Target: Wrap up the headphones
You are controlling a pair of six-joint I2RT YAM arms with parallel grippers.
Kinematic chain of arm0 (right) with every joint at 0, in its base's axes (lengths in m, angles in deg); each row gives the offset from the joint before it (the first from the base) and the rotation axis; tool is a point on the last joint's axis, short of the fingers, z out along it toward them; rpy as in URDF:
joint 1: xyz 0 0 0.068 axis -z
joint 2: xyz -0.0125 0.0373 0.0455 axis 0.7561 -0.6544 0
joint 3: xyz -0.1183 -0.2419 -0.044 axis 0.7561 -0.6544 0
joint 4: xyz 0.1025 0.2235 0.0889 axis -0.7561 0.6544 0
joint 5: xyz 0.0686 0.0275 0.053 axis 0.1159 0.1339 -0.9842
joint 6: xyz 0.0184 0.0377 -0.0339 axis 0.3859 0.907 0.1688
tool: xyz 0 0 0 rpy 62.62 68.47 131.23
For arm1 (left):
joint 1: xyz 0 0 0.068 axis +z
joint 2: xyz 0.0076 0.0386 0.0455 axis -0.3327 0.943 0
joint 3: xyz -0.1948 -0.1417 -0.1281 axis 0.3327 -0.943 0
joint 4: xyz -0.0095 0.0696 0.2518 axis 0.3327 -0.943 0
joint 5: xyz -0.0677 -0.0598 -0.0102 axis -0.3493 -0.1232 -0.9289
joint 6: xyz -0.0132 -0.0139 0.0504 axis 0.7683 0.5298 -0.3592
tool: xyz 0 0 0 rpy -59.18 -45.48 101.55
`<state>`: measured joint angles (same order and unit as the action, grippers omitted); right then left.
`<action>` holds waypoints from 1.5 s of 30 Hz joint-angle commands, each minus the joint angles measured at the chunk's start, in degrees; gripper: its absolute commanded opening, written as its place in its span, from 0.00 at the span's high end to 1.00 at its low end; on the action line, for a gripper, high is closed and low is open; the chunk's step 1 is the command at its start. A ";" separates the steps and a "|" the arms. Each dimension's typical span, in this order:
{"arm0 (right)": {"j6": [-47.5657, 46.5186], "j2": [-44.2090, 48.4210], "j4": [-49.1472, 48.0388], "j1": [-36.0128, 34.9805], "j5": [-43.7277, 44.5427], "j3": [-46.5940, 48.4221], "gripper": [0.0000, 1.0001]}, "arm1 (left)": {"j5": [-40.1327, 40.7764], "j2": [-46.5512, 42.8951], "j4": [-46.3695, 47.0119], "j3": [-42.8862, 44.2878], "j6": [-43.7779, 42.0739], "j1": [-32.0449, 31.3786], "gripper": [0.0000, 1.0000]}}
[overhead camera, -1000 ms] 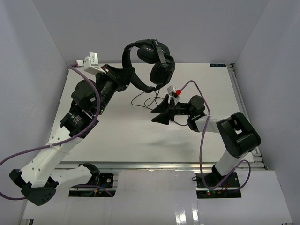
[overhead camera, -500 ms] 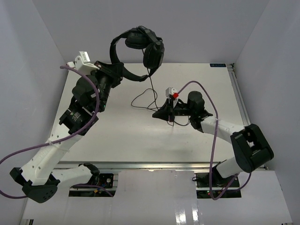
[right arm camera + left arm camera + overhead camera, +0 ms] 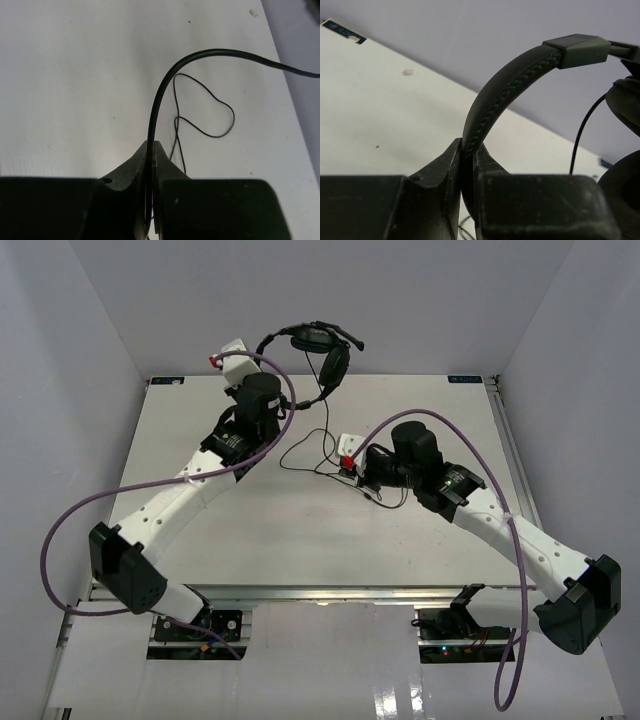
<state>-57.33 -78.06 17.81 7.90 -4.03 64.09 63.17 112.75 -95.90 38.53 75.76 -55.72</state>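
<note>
Up by the far edge of the table (image 3: pixel 250 530), we hold the headphones (image 3: pixel 320 345) aloft, our left gripper (image 3: pixel 468 152) clamped on the headband (image 3: pixel 505 90). Mid-table, our right gripper (image 3: pixel 151 150) pinches the thin cable (image 3: pixel 165 85), with slack looping on the surface.

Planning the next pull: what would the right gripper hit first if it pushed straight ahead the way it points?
Likely the loose headphone cable loop lying on the table ahead of the right gripper, which is shut on that same cable; the gripper is well above the table.
</note>
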 commanded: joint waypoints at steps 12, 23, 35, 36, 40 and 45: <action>-15.80 0.68 12.94 -1.33 13.37 15.95 0.92 | -12.13 10.24 -2.97 -6.09 -2.58 3.41 1.00; -16.96 0.99 16.59 -1.03 2.70 13.00 0.92 | -21.65 9.96 -6.66 -6.59 8.57 5.82 1.00; -22.05 0.43 21.38 -3.26 -2.67 10.87 0.92 | -22.80 18.13 -15.91 7.72 21.75 6.40 1.00; -22.26 0.22 21.63 -3.47 -2.75 11.17 0.92 | -23.18 19.23 -16.51 8.56 22.00 6.40 1.00; -22.84 -0.71 22.36 -4.23 -3.57 12.28 0.92 | -24.67 22.26 -17.73 10.88 23.87 6.40 1.00; -23.20 -0.83 22.80 -4.87 -3.79 10.98 0.92 | -28.14 24.20 -18.02 13.39 25.44 6.70 1.00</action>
<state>-79.47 -79.26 40.11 4.15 -5.08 74.80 36.80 138.10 -114.69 47.60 97.27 -49.43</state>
